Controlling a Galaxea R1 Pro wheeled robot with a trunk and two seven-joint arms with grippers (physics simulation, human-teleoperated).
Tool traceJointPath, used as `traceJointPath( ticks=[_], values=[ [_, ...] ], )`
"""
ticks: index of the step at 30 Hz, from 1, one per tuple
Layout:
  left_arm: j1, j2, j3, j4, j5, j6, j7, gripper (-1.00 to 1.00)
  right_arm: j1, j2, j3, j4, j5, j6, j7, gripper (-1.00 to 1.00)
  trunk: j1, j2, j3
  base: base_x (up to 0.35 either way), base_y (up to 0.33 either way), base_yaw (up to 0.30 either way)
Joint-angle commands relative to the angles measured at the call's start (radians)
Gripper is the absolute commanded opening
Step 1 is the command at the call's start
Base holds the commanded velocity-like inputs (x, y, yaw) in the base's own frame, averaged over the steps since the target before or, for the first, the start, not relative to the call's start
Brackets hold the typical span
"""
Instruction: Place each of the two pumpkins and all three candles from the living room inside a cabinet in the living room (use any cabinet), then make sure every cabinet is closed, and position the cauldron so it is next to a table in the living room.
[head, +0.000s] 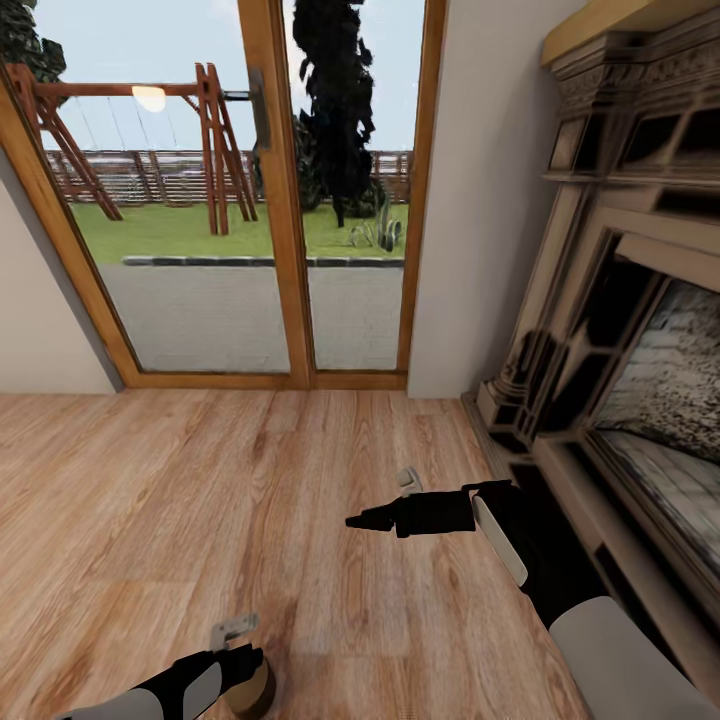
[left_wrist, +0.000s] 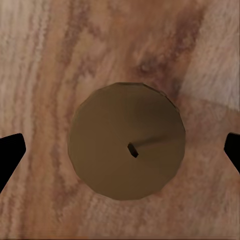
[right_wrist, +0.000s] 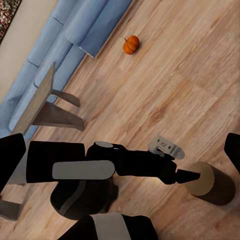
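Showing one candle (left_wrist: 126, 147), one pumpkin (right_wrist: 131, 44).

a home living room: fireplace (head: 640, 380), blue sofa (right_wrist: 65, 55), wood floor (head: 200, 520).

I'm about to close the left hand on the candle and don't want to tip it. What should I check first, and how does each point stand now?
1. Candle centred between the left hand fingers: ok.
2. Left hand open wide enough: ok, fingers well apart on either side.
3. Candle upright on the floor: ok.
4. Left hand low enough to flank the candle's sides: cannot tell.
5. Right hand away from the candle: ok.
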Motion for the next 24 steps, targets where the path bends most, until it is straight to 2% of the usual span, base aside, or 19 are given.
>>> traceJointPath(
  ticks=[1,3,19,24],
  values=[
    [0.0,0.001,-0.008,-0.003,0.008,0.005,0.006,1.0,-0.001,-0.001,0.002,0.0,-0.005,0.005,-0.001,1.0,0.0,-0.001,-0.005,0.0,0.0,0.0],
    [0.0,0.001,-0.008,-0.003,0.008,0.005,0.006,1.0,-0.001,-0.001,0.002,0.0,-0.005,0.005,-0.001,1.0,0.001,-0.001,-0.013,0.0,0.0,0.0],
    [0.0,0.001,-0.008,-0.003,0.008,0.005,0.006,1.0,-0.001,-0.001,0.002,0.0,-0.005,0.005,-0.001,1.0,0.001,-0.001,-0.013,0.001,0.0,0.0],
    [0.0,0.001,-0.008,-0.003,0.008,0.005,0.006,1.0,-0.001,-0.001,0.002,0.0,-0.005,0.005,-0.001,1.0,0.001,-0.001,-0.013,0.166,0.0,0.0]
  ],
)
